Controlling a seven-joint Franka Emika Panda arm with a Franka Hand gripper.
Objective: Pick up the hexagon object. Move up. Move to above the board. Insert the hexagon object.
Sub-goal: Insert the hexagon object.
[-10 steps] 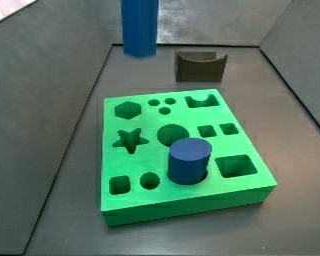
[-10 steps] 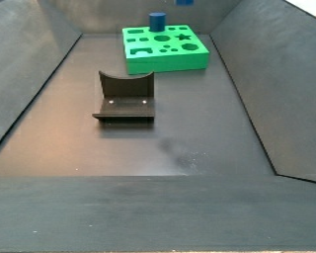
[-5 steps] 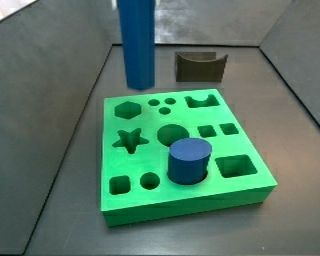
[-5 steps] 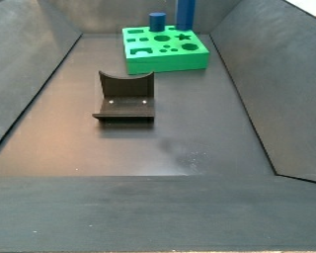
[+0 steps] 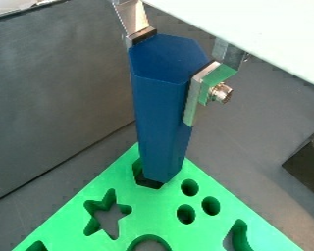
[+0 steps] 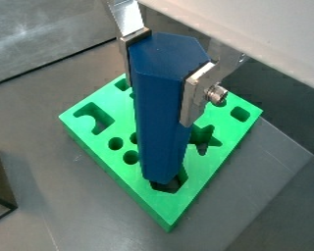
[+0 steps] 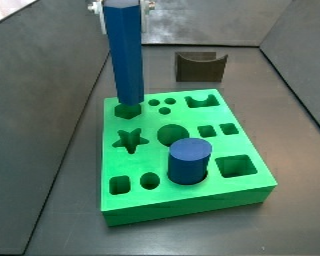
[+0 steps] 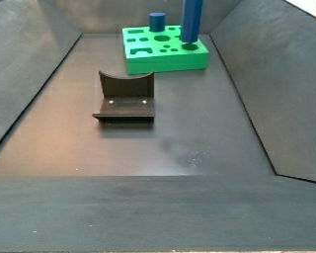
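Note:
The hexagon object (image 7: 125, 60) is a tall blue faceted rod, held upright. My gripper (image 7: 120, 5) is shut on its top end, with one silver finger on each side in both wrist views (image 5: 171, 59) (image 6: 167, 59). The rod's lower end (image 5: 152, 175) hovers just above the hexagon hole at a far corner of the board (image 7: 243, 185), a bright green block with many cut-outs. The rod (image 8: 194, 22) and the board (image 8: 165, 61) also show in the far part of a side view.
A short wide blue cylinder (image 7: 190, 160) stands in a round hole of the board, also seen in a side view (image 8: 157, 20). The dark fixture (image 8: 123, 97) stands on the floor beside the board (image 7: 199, 66). Grey walls enclose the floor.
The gripper has come down with the blue rod and shifted over the board's corner. The rod's lower end was behind and above the board; it now is just above the corner hole.

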